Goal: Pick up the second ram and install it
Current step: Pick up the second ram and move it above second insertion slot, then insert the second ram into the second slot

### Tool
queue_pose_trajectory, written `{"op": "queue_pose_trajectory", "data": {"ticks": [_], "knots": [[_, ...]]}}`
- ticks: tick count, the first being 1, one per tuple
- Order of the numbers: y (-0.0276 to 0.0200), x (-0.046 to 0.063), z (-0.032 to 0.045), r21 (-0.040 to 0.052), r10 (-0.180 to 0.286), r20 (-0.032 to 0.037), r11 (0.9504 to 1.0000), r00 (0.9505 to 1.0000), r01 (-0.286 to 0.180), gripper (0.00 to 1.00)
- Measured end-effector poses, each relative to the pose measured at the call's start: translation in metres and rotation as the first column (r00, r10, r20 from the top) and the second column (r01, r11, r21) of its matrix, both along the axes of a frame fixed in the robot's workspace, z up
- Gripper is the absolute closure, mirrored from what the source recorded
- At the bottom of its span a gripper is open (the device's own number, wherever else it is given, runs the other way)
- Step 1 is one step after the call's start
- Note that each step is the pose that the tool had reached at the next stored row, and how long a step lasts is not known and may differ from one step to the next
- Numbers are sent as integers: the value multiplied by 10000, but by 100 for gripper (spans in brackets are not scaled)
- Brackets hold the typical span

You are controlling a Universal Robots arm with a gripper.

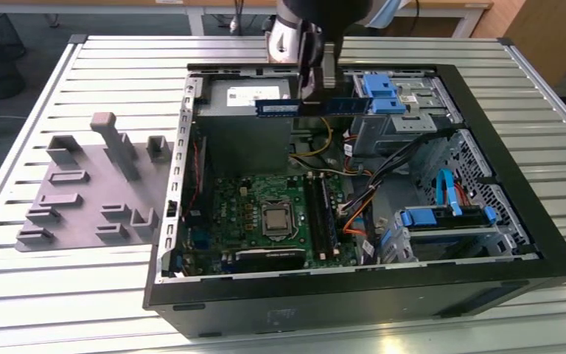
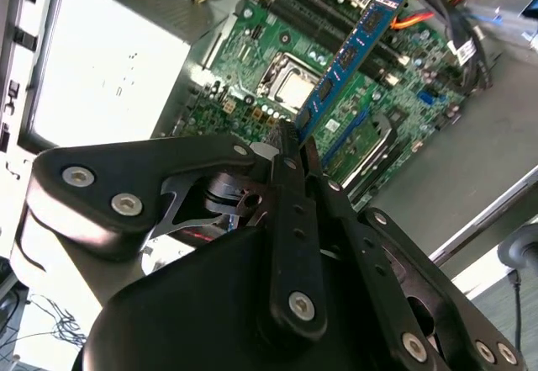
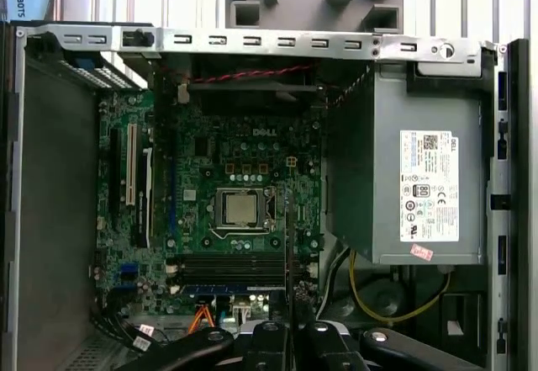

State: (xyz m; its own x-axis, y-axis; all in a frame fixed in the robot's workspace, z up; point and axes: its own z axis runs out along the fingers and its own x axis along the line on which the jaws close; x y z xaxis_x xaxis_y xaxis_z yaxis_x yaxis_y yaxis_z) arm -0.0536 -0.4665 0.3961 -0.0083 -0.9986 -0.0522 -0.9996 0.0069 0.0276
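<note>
Black fingers (image 2: 292, 211) of the hand (image 2: 298, 145) sat closest to the camera in the second wrist view. They were pressed together on the second ram (image 2: 346, 58), a thin blue stick. It hung up in the air, not in any slot.

In the upper middle of the exterior view, the hand (image 1: 318, 90) pointed straight down and pinched the second ram (image 1: 312, 105) near its middle. The ram lay level with its long edge down. It was above the open computer case, beside the grey power box (image 1: 229, 92) at the back. The green motherboard (image 1: 253, 210) and its long black slots (image 1: 323, 214) were lower in the frame, well apart from the ram. In the first wrist view, another stick (image 3: 231, 289) seemed to sit in a slot already.

Things could go wrong from here. The pinch covered only a small part of a long ram, so a bump could tip it or make it slip. The ram pointed across the frame, but the slots ran up and down it. Pushed in crooked, it could jam or bend. Loose cables (image 1: 357, 200) beside the slots could snag it. A hard push could hurt the motherboard.
</note>
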Motion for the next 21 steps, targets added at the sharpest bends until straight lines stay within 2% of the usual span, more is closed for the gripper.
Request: {"op": "queue_pose_trajectory", "data": {"ticks": [11, 21], "knots": [[0, 259, 0, 0, 0, 0, 10000, 10000, 0, 86], [0, 292, 0, 0, -1, 0, 10000, 10000, 1, 86]]}}
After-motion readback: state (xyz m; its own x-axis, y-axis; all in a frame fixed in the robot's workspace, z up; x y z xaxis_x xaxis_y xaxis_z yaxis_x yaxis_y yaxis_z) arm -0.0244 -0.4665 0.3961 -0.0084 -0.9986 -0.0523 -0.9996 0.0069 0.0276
